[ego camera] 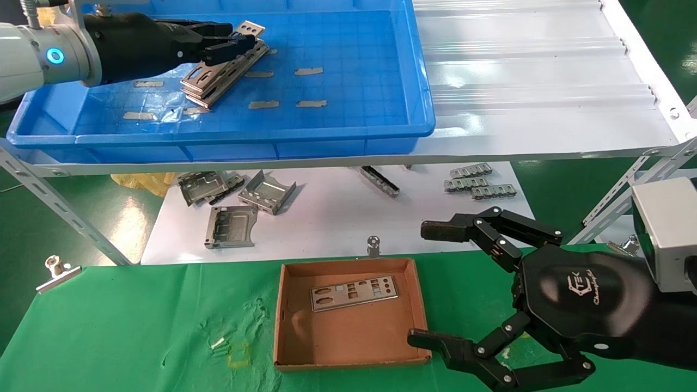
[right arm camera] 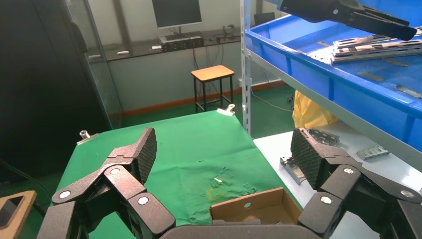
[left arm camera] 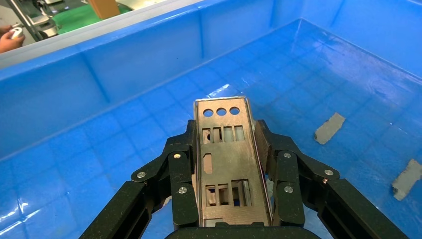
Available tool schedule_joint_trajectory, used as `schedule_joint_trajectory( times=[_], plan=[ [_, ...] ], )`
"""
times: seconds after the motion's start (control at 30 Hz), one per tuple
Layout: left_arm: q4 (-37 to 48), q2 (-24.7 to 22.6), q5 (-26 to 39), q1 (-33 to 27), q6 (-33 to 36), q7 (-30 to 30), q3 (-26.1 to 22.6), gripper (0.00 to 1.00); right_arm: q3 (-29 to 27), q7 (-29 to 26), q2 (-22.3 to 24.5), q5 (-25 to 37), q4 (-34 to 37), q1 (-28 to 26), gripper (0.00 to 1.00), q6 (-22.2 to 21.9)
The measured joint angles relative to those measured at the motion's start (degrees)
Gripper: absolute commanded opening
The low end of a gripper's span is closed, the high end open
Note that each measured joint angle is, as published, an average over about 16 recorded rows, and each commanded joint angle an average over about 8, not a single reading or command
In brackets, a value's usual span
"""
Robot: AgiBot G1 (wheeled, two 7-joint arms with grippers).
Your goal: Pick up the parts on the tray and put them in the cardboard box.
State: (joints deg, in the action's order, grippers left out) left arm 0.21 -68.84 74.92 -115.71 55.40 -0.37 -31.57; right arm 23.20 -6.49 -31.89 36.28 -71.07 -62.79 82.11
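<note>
The blue tray (ego camera: 419, 71) sits on the upper shelf at the left, holding a slanted stack of silver parts (ego camera: 218, 79). My left gripper (ego camera: 231, 42) hovers over that stack, shut on one part (ego camera: 249, 28) whose punched end pokes out past the fingertips. In the left wrist view this plate (left arm camera: 226, 164) is clamped by its long edges in the left gripper (left arm camera: 226, 144), above the tray floor (left arm camera: 124, 139). The cardboard box (ego camera: 280, 316) lies on the green cloth with one part (ego camera: 354, 293) inside. My right gripper (ego camera: 429, 284) stands open beside the box's right side, empty (right arm camera: 224, 152).
Bent grey brackets (ego camera: 231, 209) and small notched strips (ego camera: 479, 182) lie on the white board under the shelf. White corrugated shelf surface (ego camera: 533, 81) extends right of the tray. Grey tape bits (ego camera: 309, 71) dot the tray floor. Metal clips (ego camera: 57, 269) (ego camera: 373, 245) pin the cloth.
</note>
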Motion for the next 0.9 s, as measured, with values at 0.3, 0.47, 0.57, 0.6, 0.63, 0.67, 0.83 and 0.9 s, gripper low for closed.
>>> schedule_joint_trajectory(
  times=[0.3,0.47,0.57,0.6,0.63,0.67,0.83,0.9],
  plan=[
    [-0.8,1.6,-0.8,-0.1,5.8,0.1,0.6,0.00,0.0,0.0,0.0,0.0,0.0,0.0,1.00,0.0],
    [-1.8,3.3,-1.9,-0.1,13.0,0.9,1.3,0.00,0.0,0.0,0.0,0.0,0.0,0.0,1.00,0.0],
    [-2.6,4.5,-2.7,0.0,18.7,1.7,1.7,0.00,0.0,0.0,0.0,0.0,0.0,0.0,1.00,0.0],
    [-2.9,4.8,-2.9,0.0,20.7,2.0,1.8,0.00,0.0,0.0,0.0,0.0,0.0,0.0,1.00,0.0],
    [-3.2,5.2,-3.2,0.1,22.5,2.2,2.0,0.00,0.0,0.0,0.0,0.0,0.0,0.0,1.00,0.0],
    [-3.6,5.5,-3.4,0.2,24.3,2.5,2.1,0.00,0.0,0.0,0.0,0.0,0.0,0.0,1.00,0.0],
    [-6.5,6.8,-4.8,1.2,31.9,3.3,2.1,0.00,0.0,0.0,0.0,0.0,0.0,0.0,1.00,0.0],
    [-8.5,7.2,-5.6,2.1,34.0,3.3,1.8,0.00,0.0,0.0,0.0,0.0,0.0,0.0,1.00,0.0]
  ],
)
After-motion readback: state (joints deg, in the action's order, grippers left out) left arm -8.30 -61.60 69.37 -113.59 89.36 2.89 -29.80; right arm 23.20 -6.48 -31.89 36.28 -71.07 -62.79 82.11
